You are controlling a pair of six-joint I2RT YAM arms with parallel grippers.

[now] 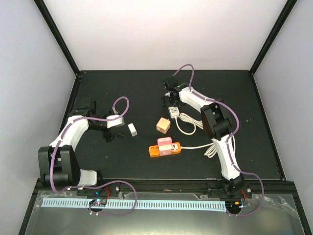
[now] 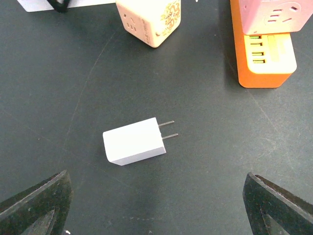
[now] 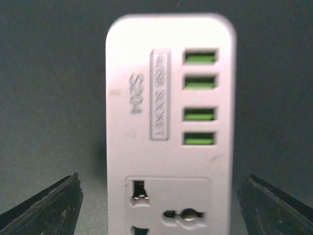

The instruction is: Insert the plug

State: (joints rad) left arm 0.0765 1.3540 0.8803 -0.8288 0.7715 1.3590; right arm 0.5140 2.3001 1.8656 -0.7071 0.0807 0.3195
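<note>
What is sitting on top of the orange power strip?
A pink socket cube sits on the orange power strip, covering part of it. Yellow-green ports show at its uncovered end; whatever lies beneath the cube is hidden.

white power strip (image 3: 168, 161) — "S204", blurred

1. Orange power strip (image 1: 165, 150): lies flat near the middle of the black table (image 1: 122, 88), somewhat toward its near edge. One end carries a row of yellow-green USB slots.
2. Pink cube adapter (image 1: 164, 142): sits on top of the orange power strip.
3. Beige cube socket (image 1: 163, 125): patterned on one face, stands alone just beyond the strip, not touching it.
4. White cord (image 1: 195, 146): runs from the strip toward the table's right edge, ending in loose loops.
</note>
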